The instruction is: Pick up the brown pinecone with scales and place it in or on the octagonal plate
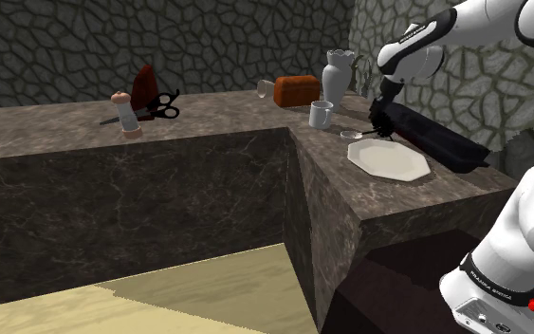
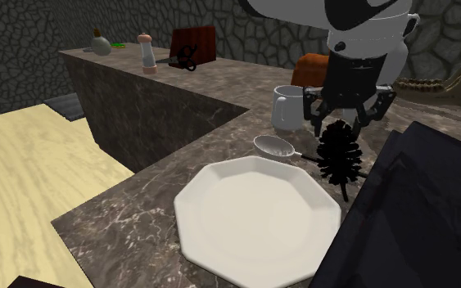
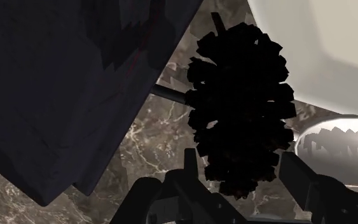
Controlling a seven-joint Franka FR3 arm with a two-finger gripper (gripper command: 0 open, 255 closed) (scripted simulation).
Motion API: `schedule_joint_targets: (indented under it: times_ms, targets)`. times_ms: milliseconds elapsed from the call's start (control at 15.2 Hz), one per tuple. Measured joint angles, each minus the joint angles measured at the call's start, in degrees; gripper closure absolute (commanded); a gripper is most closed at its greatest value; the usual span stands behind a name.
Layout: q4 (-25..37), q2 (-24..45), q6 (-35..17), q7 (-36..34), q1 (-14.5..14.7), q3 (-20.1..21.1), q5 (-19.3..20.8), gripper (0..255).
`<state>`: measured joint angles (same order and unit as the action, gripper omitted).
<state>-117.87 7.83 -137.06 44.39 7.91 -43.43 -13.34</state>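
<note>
The pinecone (image 2: 339,151), drawn almost black with jagged scales, lies on the counter. It is just beyond the far edge of the white octagonal plate (image 2: 220,237). My gripper (image 2: 345,123) comes down from above and is open over the cone. In the wrist view the pinecone (image 3: 241,108) sits between my gripper (image 3: 242,167), a finger at each side. The plate (image 3: 323,44) lies close beside it. In the shoulder view my gripper (image 1: 380,112) hovers by the plate's (image 1: 388,157) back edge.
A small shiny spoon (image 2: 273,147) lies by the plate's rim. A white mug (image 2: 287,106) and a brown box (image 2: 310,69) stand behind it. A big dark flat case (image 2: 409,213) lies right beside the cone. A grinder (image 2: 146,53) and scissors (image 2: 186,56) are far off.
</note>
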Motion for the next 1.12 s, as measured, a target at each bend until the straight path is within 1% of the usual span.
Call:
schedule_joint_targets:
  times_ms: [528,660,792,924,1122]
  targets:
    - [3.0,-3.4,5.2,-3.1,0.9,-0.7,4.2,255]
    - [0.3,-7.2,5.0,-6.1,2.0,-0.6,7.8,255]
    - [-3.4,-12.4,5.0,-10.7,2.8,0.5,13.2,255]
    - [-8.2,-17.9,4.4,-15.6,2.7,2.6,18.4,255]
    - [-13.7,-25.3,5.6,-22.0,1.3,6.7,24.4,255]
